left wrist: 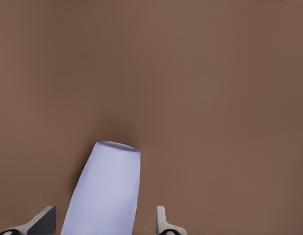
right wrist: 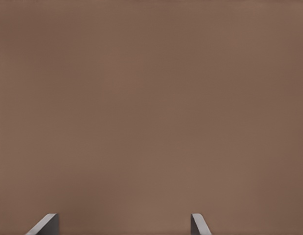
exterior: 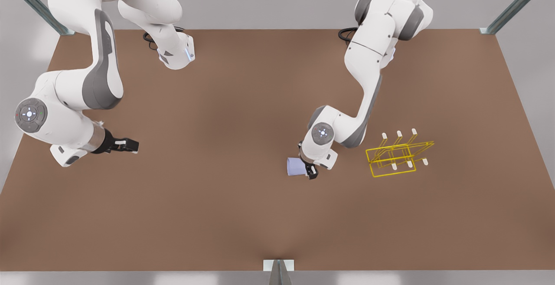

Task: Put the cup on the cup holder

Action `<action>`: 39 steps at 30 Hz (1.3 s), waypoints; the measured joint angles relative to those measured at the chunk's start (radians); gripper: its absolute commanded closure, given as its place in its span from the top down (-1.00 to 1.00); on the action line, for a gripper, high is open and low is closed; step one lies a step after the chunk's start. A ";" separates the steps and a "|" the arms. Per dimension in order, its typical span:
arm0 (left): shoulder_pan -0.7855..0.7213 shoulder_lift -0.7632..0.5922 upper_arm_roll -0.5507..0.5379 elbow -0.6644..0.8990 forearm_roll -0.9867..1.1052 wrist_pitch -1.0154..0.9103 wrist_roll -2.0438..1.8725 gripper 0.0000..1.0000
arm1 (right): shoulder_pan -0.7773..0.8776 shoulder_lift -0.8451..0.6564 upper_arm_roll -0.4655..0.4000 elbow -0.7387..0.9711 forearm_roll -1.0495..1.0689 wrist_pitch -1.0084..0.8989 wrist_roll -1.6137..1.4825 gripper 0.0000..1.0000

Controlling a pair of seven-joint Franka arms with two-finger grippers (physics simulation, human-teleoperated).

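Observation:
The pale lavender cup (exterior: pixel 296 166) lies tilted on its side on the brown table, in the middle of the front view. My left gripper (exterior: pixel 309 171) is right at its end, on the side toward the front view's right. In the left wrist view the cup (left wrist: pixel 106 191) sits between the two fingers of the left gripper (left wrist: pixel 106 223), which is open with a small gap on each side. The yellow wire cup holder (exterior: pixel 399 155) with white-tipped prongs stands to the front view's right of that arm. My right gripper (exterior: pixel 132 145) waits open at the front view's left, over bare table (right wrist: pixel 124 223).
The brown table (exterior: pixel 243 215) stretches wide around the cup. Both arm bases (exterior: pixel 177 55) stand at the far edge. Metal frame posts (exterior: pixel 498 27) mark the corners, and a small bracket (exterior: pixel 278 265) sits at the near edge.

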 measured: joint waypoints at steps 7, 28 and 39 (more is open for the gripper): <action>-0.004 0.034 -0.001 0.001 0.005 0.018 -0.062 1.00 | -0.003 0.002 0.000 0.000 -0.002 0.003 -0.003 1.00; -0.033 0.108 -0.025 -0.005 0.004 0.099 0.019 1.00 | -0.005 0.010 0.000 0.001 -0.002 0.004 -0.011 1.00; -0.025 0.083 -0.003 0.041 0.006 0.046 0.052 0.46 | -0.008 0.012 0.000 0.000 0.002 0.003 -0.014 1.00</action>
